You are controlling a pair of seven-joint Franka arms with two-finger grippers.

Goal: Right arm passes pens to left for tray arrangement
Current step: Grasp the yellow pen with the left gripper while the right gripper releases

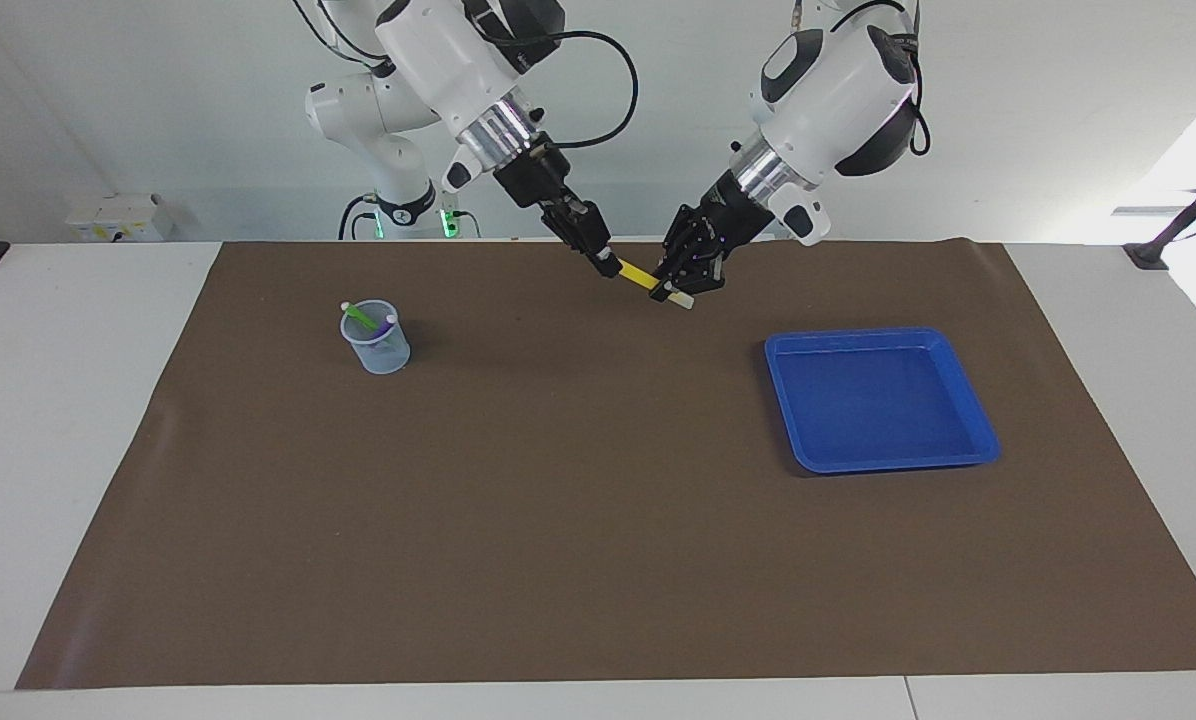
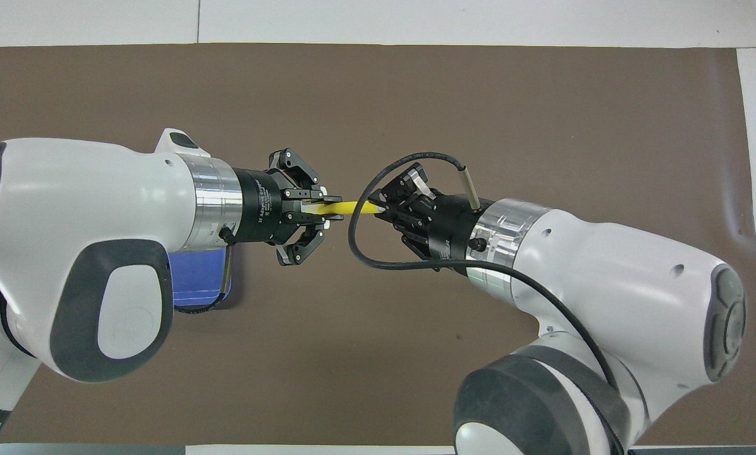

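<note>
The yellow pen (image 1: 640, 274) (image 2: 353, 207) hangs in the air between both grippers, over the middle of the mat. My right gripper (image 1: 606, 264) (image 2: 378, 208) is shut on one end of it. My left gripper (image 1: 682, 290) (image 2: 324, 210) is closed on the other end, and the pale tip (image 1: 681, 299) sticks out past its fingers. The green pen (image 1: 359, 316) and the purple pen (image 1: 384, 326) stand in a small translucent cup (image 1: 378, 352) toward the right arm's end. The blue tray (image 1: 878, 400) (image 2: 198, 278) lies empty toward the left arm's end.
A brown mat (image 1: 558, 500) covers the table. In the overhead view the left arm hides most of the tray and the right arm hides the cup. A black cable (image 2: 359, 249) loops from the right wrist near the pen.
</note>
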